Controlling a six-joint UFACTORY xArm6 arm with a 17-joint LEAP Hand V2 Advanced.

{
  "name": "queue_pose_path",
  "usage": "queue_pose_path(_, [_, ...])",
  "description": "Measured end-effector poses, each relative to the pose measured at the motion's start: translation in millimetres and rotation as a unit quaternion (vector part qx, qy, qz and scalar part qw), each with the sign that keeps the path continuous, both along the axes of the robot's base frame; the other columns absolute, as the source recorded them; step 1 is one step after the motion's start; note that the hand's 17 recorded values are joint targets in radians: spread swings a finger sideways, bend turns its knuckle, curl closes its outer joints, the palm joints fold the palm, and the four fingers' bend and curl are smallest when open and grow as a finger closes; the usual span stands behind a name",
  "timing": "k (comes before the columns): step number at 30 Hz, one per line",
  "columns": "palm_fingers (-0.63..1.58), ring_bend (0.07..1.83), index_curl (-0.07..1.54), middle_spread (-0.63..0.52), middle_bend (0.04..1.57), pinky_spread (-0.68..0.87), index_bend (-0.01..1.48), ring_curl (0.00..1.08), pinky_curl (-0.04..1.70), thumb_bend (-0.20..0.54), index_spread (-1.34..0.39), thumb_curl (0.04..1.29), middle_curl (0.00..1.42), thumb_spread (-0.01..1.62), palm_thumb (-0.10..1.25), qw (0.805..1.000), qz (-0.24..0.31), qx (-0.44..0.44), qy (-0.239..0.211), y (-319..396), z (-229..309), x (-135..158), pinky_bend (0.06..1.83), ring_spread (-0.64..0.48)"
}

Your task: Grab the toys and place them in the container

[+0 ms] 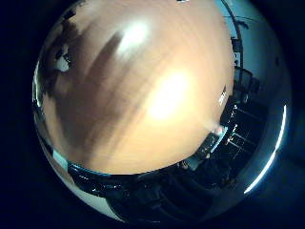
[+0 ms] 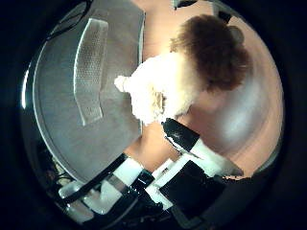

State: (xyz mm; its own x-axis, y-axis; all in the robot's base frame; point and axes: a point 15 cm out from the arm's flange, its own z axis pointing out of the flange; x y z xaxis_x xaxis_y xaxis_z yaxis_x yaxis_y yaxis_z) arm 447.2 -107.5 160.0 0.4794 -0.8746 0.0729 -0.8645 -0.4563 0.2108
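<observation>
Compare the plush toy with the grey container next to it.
The plush toy is fluffy, white with a brown part; the container is plain grey with a flat woven look. The toy is rounded and lumpy; the container has a straight edge and a long strap-like handle. The toy fills less of the thumb side view than the container. The container rests on the wooden table, and the toy, held up in the right hand, overlaps the container's edge.

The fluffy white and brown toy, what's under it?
The fluffy white and brown plush toy is held up in the right hand, partly above the wooden table, partly over the grey fabric container's edge. What's directly beneath is covered.
</observation>
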Motion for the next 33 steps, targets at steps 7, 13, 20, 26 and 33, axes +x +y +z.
queue_pose_path(7, [0.56,0.65,0.30,-0.21,0.49,0.18,0.19,0.30,0.21,-0.016,-0.36,0.32,0.44,1.02,0.68,1.000,0.009,0.003,-0.028,8.3,-7.8,19.1,0.42,-0.16])
queue_pose_path(13, [1.21,0.91,0.45,-0.32,0.71,-0.30,0.36,0.44,0.31,-0.010,-0.45,0.34,0.60,1.02,0.77,0.998,0.016,0.001,-0.053,6.5,5.9,30.5,0.75,-0.31])
queue_pose_path(20, [1.19,1.18,0.72,-0.28,1.00,-0.34,0.73,0.59,0.53,-0.010,-0.43,0.39,0.77,1.02,0.96,1.000,0.026,0.003,-0.011,-1.0,20.6,6.0,1.13,-0.28])
queue_pose_path(26, [1.12,1.27,0.82,-0.23,1.12,-0.29,0.83,0.63,0.63,-0.014,-0.39,0.42,0.81,1.03,1.00,0.998,0.018,0.002,0.068,-5.5,70.7,-29.3,1.19,-0.26])
queue_pose_path(33, [1.07,1.31,0.88,-0.22,1.15,-0.27,0.85,0.66,0.71,-0.016,-0.38,0.45,0.83,1.06,0.99,0.998,0.030,-0.021,0.048,-9.3,156.5,-49.7,1.20,-0.24])
